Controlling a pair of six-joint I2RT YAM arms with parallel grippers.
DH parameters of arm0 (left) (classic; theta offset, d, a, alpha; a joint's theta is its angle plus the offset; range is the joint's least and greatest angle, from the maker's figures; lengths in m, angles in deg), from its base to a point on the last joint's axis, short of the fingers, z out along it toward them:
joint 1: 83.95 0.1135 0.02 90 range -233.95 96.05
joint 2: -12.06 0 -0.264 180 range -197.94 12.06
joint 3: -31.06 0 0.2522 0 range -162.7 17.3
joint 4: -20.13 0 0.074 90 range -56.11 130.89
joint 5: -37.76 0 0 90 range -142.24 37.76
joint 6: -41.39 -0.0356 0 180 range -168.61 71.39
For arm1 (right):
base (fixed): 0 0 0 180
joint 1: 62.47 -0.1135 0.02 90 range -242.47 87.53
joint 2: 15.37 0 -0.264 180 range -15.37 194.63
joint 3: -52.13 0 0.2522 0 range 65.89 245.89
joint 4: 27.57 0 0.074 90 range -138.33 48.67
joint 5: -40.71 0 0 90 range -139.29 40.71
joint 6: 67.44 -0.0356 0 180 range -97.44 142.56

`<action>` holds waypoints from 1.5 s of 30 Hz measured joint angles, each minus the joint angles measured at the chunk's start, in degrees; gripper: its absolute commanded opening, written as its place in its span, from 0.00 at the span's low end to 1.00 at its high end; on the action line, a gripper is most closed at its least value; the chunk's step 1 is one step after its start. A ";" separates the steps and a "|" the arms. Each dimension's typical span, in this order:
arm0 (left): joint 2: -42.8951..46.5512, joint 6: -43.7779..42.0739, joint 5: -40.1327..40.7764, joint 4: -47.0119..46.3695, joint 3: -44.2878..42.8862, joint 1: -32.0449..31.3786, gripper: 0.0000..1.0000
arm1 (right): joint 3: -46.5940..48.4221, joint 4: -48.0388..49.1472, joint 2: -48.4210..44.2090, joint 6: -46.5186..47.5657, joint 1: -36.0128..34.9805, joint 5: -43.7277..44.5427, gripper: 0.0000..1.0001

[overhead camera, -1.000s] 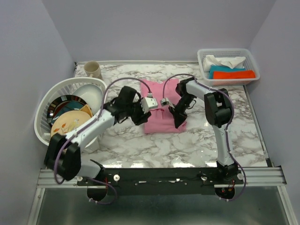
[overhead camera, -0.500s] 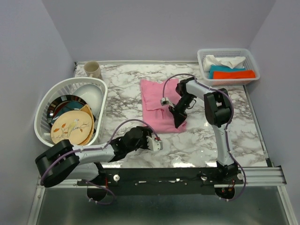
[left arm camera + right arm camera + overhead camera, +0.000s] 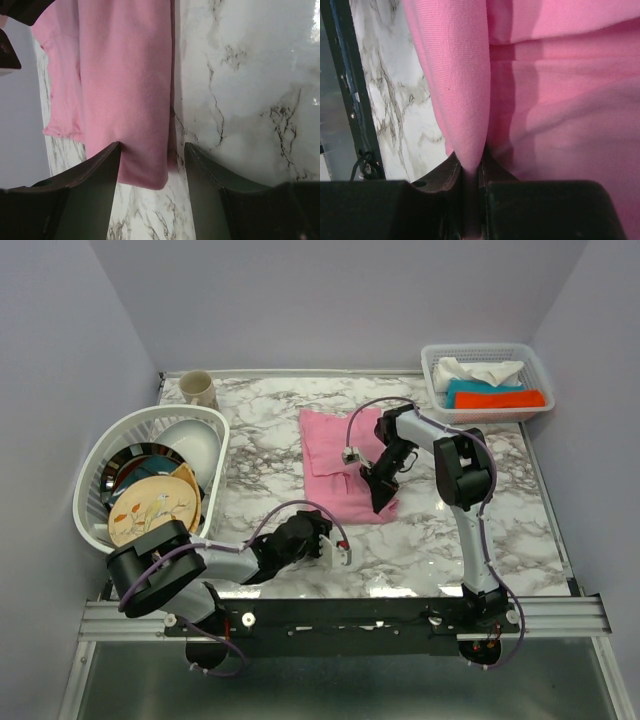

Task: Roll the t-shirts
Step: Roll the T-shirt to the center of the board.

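- The right gripper [image 3: 381, 500] is closed tight on a raised fold of the t-shirt [image 3: 330, 455], pinching its near hem. The rest of the cloth lies flat ahead of it.
- The left gripper [image 3: 338, 548] stands partly open and holds nothing. The shirt's near end lies just ahead of its fingertips.
- The fabric looks thin, soft and light, so it will likely sag and its layers may slide. The best hold is probably at the near hem corners, taking all layers together.
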 measured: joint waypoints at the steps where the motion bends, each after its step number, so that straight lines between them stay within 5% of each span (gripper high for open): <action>1: -0.76 -0.31 0.28 -0.46 -0.31 0.00 0.59 | 0.07 -0.04 0.09 -0.15 0.02 0.00 0.21; 5: -3.93 -1.84 0.85 -1.31 -2.34 0.00 0.59 | 0.68 -0.46 0.55 -1.05 0.02 0.02 0.22; 14: -9.01 -4.33 1.99 2.67 -7.63 -0.24 0.32 | 1.64 -1.11 1.31 -3.34 0.04 0.04 0.32; 18: -9.99 -3.32 1.53 9.88 -11.76 0.48 0.00 | 1.64 -1.46 1.31 -3.50 0.04 -0.09 0.37; 19: -10.27 -2.93 1.33 11.72 -12.87 0.76 0.00 | 1.64 -1.49 1.31 -3.50 0.07 -0.13 0.48; 20: -10.54 -2.19 0.90 13.84 -14.12 1.07 0.00 | 1.64 -1.64 1.29 -3.54 0.09 -0.31 0.80; 21: -10.84 -1.68 0.46 15.76 -15.45 1.40 0.00 | 1.62 -1.84 1.29 -3.52 0.15 -0.48 1.00; 24: -11.61 -0.24 -1.53 20.83 -19.04 3.23 0.00 | 1.51 -6.49 0.68 -4.76 0.90 -4.35 1.00; 32: -14.23 3.82 -14.99 39.26 -31.47 11.76 0.00 | -3.43 2.23 -7.69 -6.88 5.95 -4.24 1.00; 39: -14.45 5.07 -24.79 50.56 -36.26 16.70 0.00 | -27.19 23.10 -38.56 -8.35 9.09 -1.27 1.00; 45: -19.52 6.01 -33.51 62.23 -45.72 19.30 0.00 | -51.28 44.81 -62.16 -5.79 3.61 1.97 1.00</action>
